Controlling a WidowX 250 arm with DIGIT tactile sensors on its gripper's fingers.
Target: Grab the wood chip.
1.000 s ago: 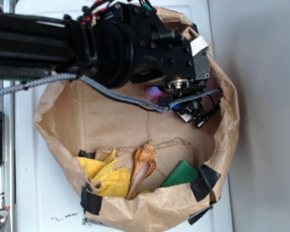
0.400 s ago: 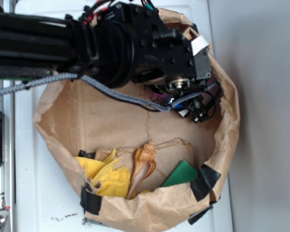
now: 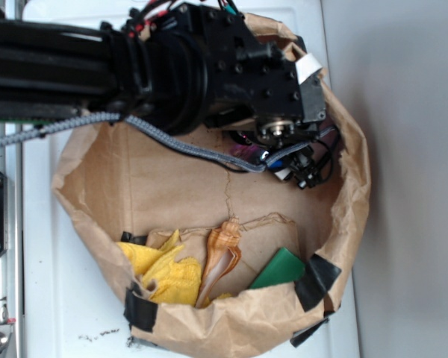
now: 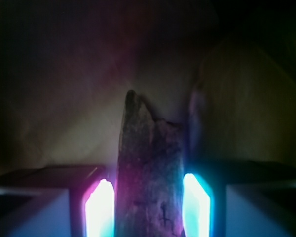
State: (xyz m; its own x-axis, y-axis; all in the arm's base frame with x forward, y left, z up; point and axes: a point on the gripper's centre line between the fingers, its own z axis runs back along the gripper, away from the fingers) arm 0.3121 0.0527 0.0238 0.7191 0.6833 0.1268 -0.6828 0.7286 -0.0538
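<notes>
Now wood chip sits squarely between lit fingertips of gripper; long axis runs straight ahead from gripper, along fingers; jaws narrow, flanking both flat sides, contact cannot be told; exterior view: chip hidden under arm inside paper bag.

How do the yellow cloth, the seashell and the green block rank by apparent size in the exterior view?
1. Yellow cloth, clearly the largest patch, though the bag's rim hides part of it.
2. Seashell and green block: too close to rank. The shell is longer and narrower; the block is partly hidden behind the paper bag.
</notes>
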